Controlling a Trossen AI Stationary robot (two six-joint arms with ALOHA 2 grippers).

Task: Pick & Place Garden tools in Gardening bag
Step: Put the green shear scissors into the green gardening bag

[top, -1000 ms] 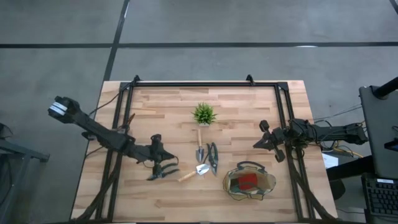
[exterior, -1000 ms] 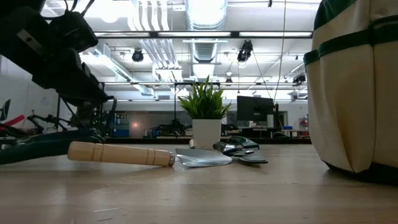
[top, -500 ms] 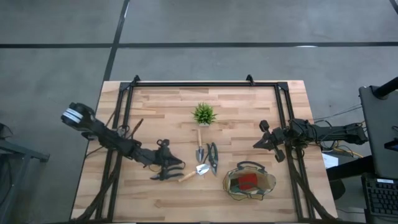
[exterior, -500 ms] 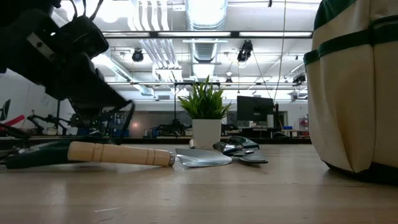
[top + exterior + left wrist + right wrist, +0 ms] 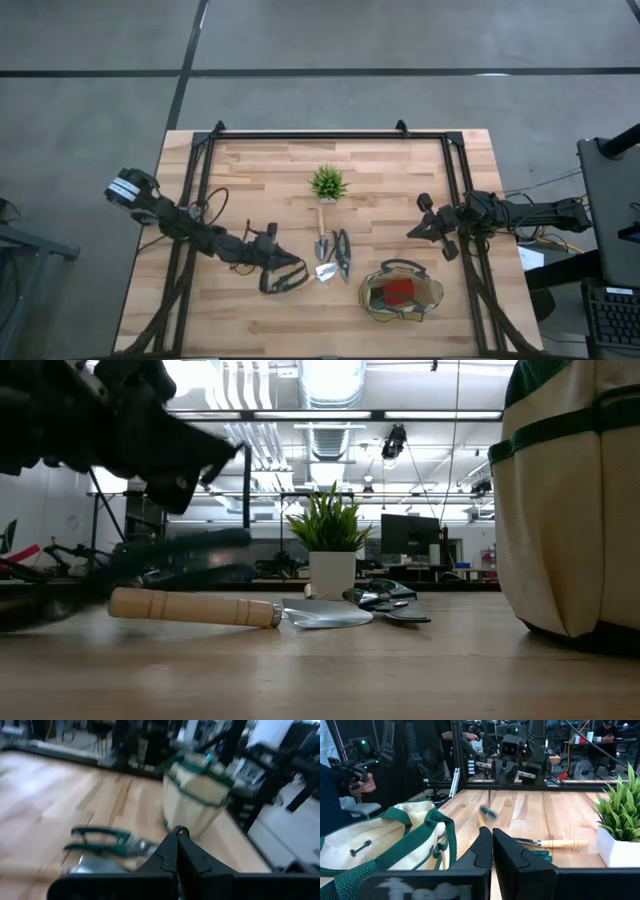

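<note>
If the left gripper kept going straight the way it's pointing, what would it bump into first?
Probably the gardening bag, which is straight ahead of the left gripper holding the pruning shears. A trowel lies flat between them, lower down, so the gripper may pass over it. Height is hard to judge.

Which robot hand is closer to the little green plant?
Left, but only slightly. The left gripper is below-left of the plant, carrying pruning shears; the right gripper waits off to its right.
</note>
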